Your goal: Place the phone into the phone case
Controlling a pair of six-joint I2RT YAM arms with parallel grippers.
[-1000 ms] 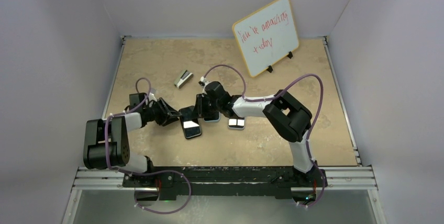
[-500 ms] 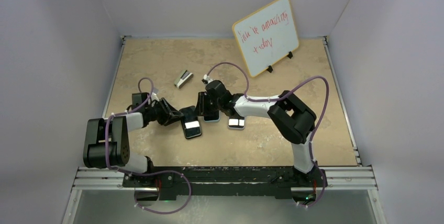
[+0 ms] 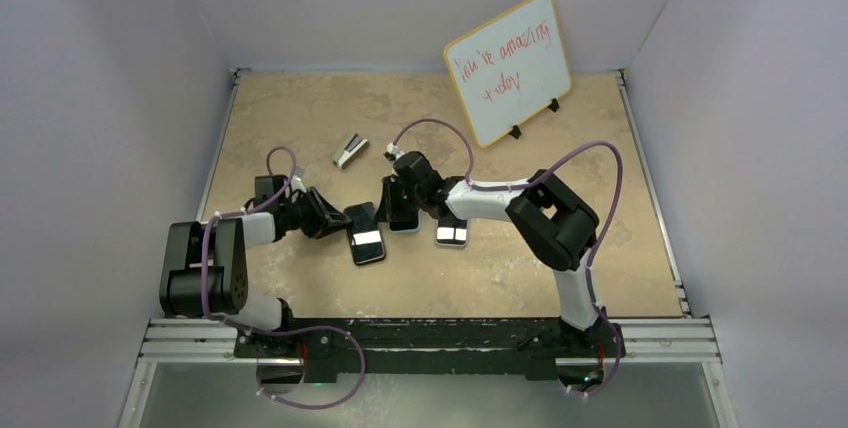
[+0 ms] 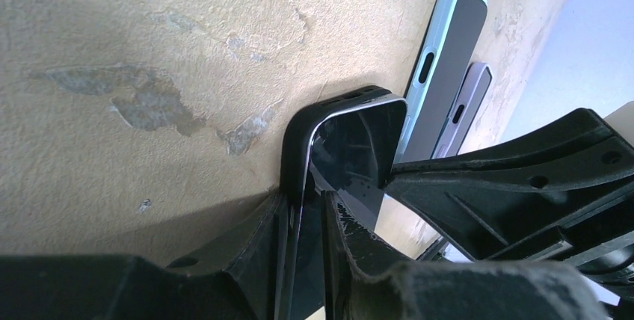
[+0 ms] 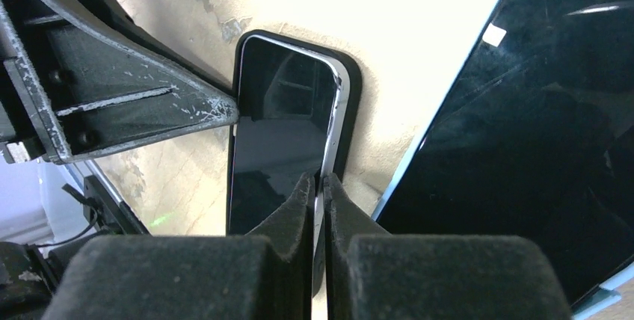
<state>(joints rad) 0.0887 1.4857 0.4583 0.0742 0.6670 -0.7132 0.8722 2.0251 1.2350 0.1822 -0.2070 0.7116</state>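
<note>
Phone's [image 5: 277, 125] edge could pop back out
Left gripper [image 4: 303, 202] pinches the case [image 4: 293, 140] end, right gripper [image 5: 320, 185] is pressed together on that silver edge; a slip there unseats it.

Phone [image 4: 351, 140] lower half was hidden inside left gripper [image 4: 308, 215]; second phone [image 5: 538, 125] cut off by frame; small object [image 3: 349, 150] unidentifiable.

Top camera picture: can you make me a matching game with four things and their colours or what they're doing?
Things
1 whiteboard
2 phone case
3 other phone
4 right gripper

Clues
A light-blue rim
B black, under the phone
C red writing, at the back
D shut, pressing on that phone's silver edge

Pairs: 1-C, 2-B, 3-A, 4-D
</note>
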